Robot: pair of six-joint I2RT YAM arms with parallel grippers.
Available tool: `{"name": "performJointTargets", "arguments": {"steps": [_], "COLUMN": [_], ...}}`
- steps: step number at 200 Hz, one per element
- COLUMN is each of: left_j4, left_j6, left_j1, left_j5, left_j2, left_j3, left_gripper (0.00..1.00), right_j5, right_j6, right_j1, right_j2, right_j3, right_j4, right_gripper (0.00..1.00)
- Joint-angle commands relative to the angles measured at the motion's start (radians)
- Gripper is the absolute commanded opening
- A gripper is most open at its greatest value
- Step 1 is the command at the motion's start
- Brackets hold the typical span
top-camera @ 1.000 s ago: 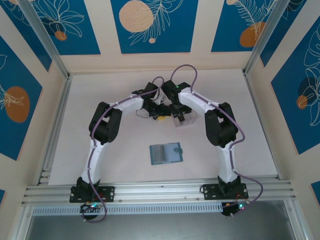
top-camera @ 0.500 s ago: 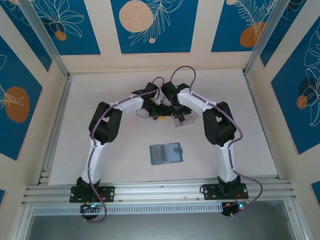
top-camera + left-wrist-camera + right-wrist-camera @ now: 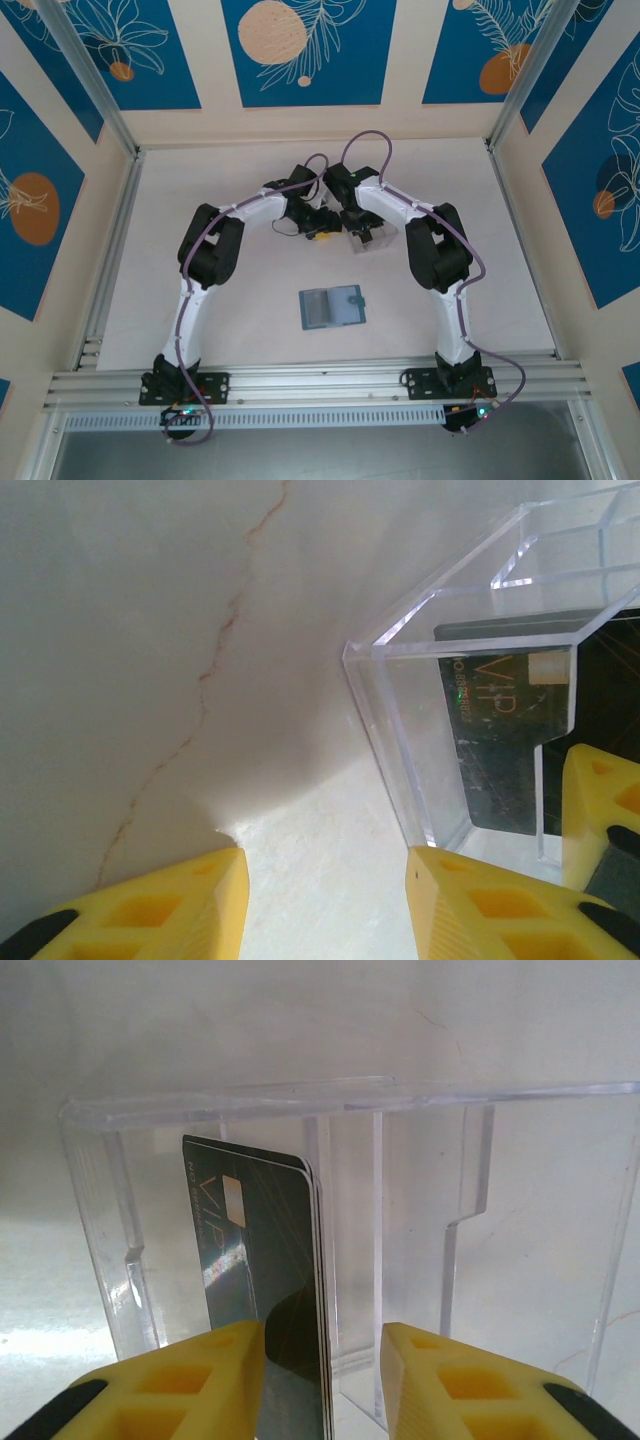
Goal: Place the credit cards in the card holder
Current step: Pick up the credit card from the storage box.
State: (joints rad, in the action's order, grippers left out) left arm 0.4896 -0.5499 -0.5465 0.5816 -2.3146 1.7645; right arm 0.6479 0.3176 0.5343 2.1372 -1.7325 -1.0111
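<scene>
Dark credit cards (image 3: 260, 1230) with VIP lettering stand stacked upright inside a clear plastic box (image 3: 400, 1100) at the back middle of the table. My right gripper (image 3: 323, 1332) is open and straddles the stack. Its left finger lies against the cards, while its right finger stands apart from them. The left wrist view shows the same cards (image 3: 500, 740) through the box wall (image 3: 400, 660). My left gripper (image 3: 326, 860) is open over bare table just beside the box. The teal card holder (image 3: 333, 307) lies open and flat in front of both arms, grey pockets up.
Both wrists crowd together around the clear box (image 3: 365, 238). A yellow finger of the right gripper (image 3: 600, 820) shows at the right edge of the left wrist view. Aluminium rails border the table's left, right and near sides.
The right wrist has shifted slightly left, toward the left gripper, but the clear box has stayed in place. The left arm and the card holder have stayed put.
</scene>
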Motion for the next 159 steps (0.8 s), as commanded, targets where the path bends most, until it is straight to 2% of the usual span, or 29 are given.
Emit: {"name": "performJointTargets", "arguments": {"steps": [1,159], "left_j4": [0.005,0.003], "left_j6": [0.008,0.006], "left_j1": [-0.018,-0.017], "left_j5": [0.01,0.013], "left_j2": [-0.038,-0.04], "left_j3": [0.007,0.01], "left_gripper": [0.46,0.45], "right_j5": [0.029,0.047], "right_j6": [0.01,0.005], "right_j1": [-0.003,0.001], "right_j2": [-0.045,-0.063], "right_j3": [0.006,-0.003], "right_j4": [-0.017,-0.033], "right_gripper": [0.36,0.26]}}
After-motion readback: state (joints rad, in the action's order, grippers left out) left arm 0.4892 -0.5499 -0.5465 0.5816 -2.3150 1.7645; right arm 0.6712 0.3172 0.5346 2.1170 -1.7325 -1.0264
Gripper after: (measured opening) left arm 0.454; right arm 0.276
